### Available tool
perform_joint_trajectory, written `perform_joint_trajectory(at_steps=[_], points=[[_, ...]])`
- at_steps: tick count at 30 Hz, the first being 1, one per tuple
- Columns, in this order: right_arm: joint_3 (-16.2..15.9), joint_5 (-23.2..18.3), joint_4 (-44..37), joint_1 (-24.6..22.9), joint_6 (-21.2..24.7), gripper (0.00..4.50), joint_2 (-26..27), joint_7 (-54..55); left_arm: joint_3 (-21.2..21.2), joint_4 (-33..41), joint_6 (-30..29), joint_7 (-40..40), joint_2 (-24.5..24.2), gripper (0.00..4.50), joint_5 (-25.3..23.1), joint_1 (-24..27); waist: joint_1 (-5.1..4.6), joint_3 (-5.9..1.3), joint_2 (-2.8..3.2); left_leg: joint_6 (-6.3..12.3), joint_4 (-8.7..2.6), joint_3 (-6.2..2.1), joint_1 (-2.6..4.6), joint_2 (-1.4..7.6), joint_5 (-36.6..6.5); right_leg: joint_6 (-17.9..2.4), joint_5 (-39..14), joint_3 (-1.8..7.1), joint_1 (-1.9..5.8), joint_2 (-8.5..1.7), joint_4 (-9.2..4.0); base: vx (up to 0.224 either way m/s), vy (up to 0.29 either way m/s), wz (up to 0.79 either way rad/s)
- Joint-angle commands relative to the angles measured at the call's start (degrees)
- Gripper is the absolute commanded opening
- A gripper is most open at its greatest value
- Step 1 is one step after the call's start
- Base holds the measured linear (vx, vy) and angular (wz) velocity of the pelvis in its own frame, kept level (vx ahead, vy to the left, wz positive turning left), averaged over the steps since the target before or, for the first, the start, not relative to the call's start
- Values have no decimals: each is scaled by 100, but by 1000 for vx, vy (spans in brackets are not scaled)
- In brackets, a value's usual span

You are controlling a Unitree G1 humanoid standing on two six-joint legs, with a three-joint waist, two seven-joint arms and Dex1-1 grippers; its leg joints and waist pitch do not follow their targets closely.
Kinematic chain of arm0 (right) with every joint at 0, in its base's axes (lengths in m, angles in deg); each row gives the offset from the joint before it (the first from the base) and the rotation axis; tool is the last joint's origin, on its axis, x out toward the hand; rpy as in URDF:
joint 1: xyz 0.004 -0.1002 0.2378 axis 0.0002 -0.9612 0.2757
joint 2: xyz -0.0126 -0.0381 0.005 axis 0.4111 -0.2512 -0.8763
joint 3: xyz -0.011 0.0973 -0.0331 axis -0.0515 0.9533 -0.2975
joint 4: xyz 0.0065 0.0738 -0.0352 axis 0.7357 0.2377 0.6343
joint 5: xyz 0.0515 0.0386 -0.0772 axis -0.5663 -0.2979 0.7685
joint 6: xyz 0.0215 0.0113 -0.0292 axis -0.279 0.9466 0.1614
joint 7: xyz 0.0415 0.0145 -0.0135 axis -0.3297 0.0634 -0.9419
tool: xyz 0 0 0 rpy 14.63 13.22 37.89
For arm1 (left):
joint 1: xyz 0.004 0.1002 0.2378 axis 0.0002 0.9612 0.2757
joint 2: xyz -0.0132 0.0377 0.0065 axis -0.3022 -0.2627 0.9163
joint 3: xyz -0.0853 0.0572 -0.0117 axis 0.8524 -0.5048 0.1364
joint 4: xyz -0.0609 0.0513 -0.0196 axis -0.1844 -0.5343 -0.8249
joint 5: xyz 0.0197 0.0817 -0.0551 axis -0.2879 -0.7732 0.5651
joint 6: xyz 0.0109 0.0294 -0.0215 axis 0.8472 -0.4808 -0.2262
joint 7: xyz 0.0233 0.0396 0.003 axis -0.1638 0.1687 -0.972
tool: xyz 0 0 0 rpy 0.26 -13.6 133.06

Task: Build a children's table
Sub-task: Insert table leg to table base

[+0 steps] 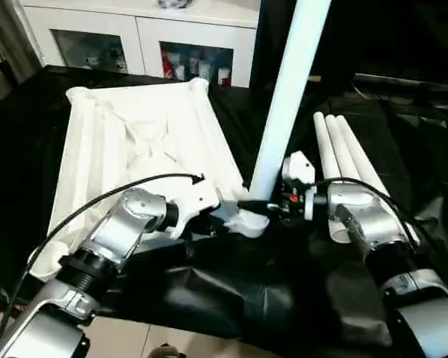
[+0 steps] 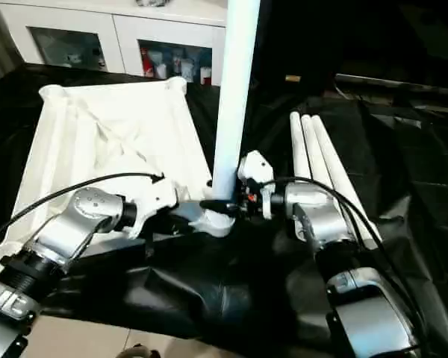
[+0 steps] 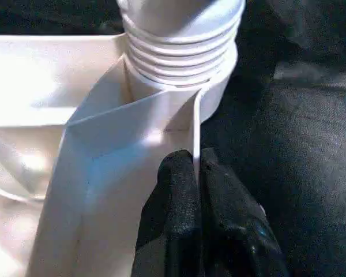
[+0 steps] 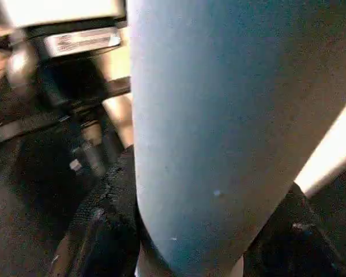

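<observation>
The white tabletop (image 1: pixel 134 142) lies upside down with its ribbed underside up. One white leg (image 1: pixel 287 97) stands upright in the near right corner socket (image 1: pixel 248 221), its threaded end (image 3: pixel 181 46) seated in the socket's collar. My left gripper (image 3: pixel 197 161) is shut on the thin rim wall (image 3: pixel 132 115) just beside that socket. My right gripper (image 1: pixel 272 205) is closed around the base of the upright leg (image 4: pixel 219 115), with black fingers (image 4: pixel 104 225) pressed against both sides. Three more legs (image 1: pixel 343 160) lie side by side to the right.
A black cloth (image 1: pixel 231 291) covers the work table and hangs in folds over the near edge. A white cabinet (image 1: pixel 142 37) with glass doors stands behind the table. My right forearm (image 1: pixel 373 224) lies over the near ends of the loose legs.
</observation>
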Motion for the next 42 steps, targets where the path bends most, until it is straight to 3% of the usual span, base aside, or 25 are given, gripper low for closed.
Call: perform_joint_trajectory(at_steps=[1,6,12,17,22,26,27,28,30,33,42], points=[[-123,630,748,-414,362,190,-70,742,253,545,-87,-10,135,0,388,-202,-10,-152,51,69,-500,-214,43,371,-2301,-808,-3191,347,134,-634,-656,0,0,0],[-3,503,635,-536,699,190,120,1074,311,782,-306,30,192,0,517,-158,-79,-133,71,87,-517,-232,5,369,-2314,-762,-3188,356,129,-633,-670,0,0,0],[-99,599,632,-582,737,190,218,1277,296,983,-552,-77,253,0,445,-81,-97,-151,95,162,-518,-187,8,374,-2066,-1002,-2512,367,138,-600,-632,0,0,0],[-2,625,634,-542,1071,190,390,1741,380,875,-894,-825,672,0,234,-164,-133,-137,92,110,-532,-181,35,383,-2168,-1014,-2625,360,132,-594,-651,0,0,0],[197,561,1025,-323,1307,190,607,2402,534,552,-1115,-1717,1171,0,48,-281,-156,-145,84,68,-535,-194,43,376,-2284,-883,-2907,353,124,-612,-691,0,0,0],[425,527,1578,-17,1564,190,1000,3619,685,54,-1409,-3102,2060,0,-205,-436,-162,-133,66,92,-520,-191,59,358,-2243,-804,-3140,348,95,-621,-744,0,0,0],[446,559,1637,23,1568,190,1101,3870,743,-119,-1371,-3487,2306,0,-256,-482,-179,-140,33,89,-513,-181,60,346,-2260,-753,-3234,340,91,-607,-753,0,0,0],[476,554,1655,43,1579,190,1177,4012,796,-267,-1312,-3737,2463,0,-270,-527,-158,-138,55,83,-513,-196,57,337,-2257,-658,-3357,331,94,-624,-778,0,0,0],[511,531,1644,60,1617,189,1309,4157,875,-502,-1200,-4105,2673,0,-294,-607,-151,-164,39,131,-518,-194,54,336,-2251,-574,-3301,327,102,-622,-791,0,0,0],[532,494,1612,65,1754,189,1496,4213,930,-689,-1116,-4313,2795,0,-342,-703,-150,-176,43,228,-538,-184,45,322,-2196,-476,-3281,311,105,-608,-823,0,0,0],[657,527,1797,160,1713,189,1598,4236,1007,-754,-1151,-4300,2769,0,-361,-773,-168,-160,47,105,-575,-229,67,332,-2651,-294,-3622,295,50,-625,-887,0,0,0]])
